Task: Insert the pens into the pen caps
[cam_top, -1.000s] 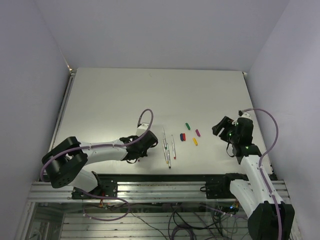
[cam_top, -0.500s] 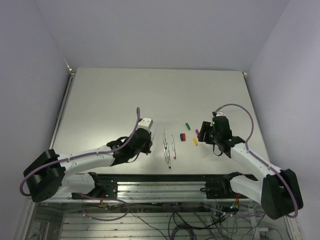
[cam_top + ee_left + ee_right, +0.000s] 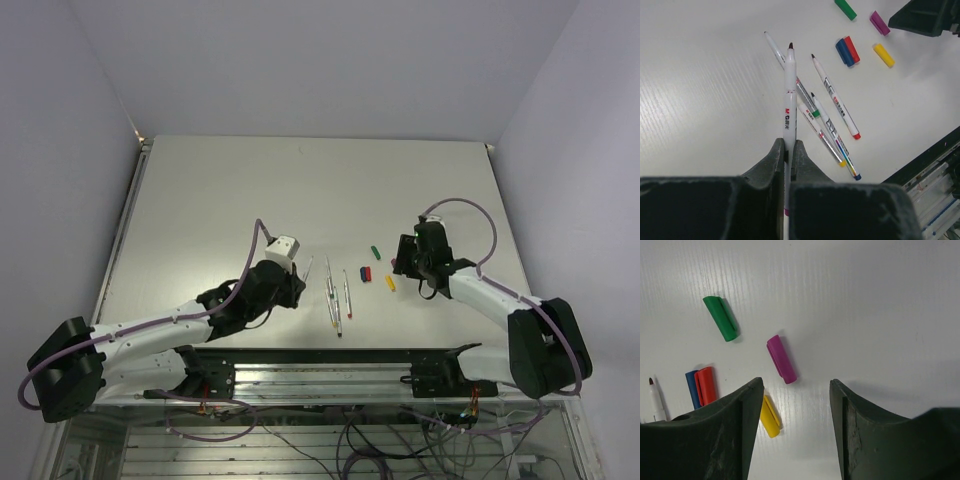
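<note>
My left gripper (image 3: 292, 277) is shut on one white pen (image 3: 789, 95), which has a dark tip and points forward between the fingers (image 3: 776, 159). Several more pens (image 3: 832, 102) lie loosely side by side just right of it, and they also show in the top view (image 3: 336, 295). The caps lie beyond them: green (image 3: 720, 318), purple (image 3: 781, 359), blue (image 3: 692, 387) touching red (image 3: 706, 385), and yellow (image 3: 769, 416). My right gripper (image 3: 796, 384) is open just above the table, with the purple cap ahead of its gap and the yellow cap by its left finger.
The table's near edge (image 3: 925, 160) and the metal frame run close behind the pens. The right gripper's black body (image 3: 930, 17) shows in the left wrist view, next to the purple cap (image 3: 879, 22). Walls stand at both sides of the table.
My right gripper has swung left from the table's right side to the caps. My left arm has lifted its gripper and pen up from the table and tilted them.
</note>
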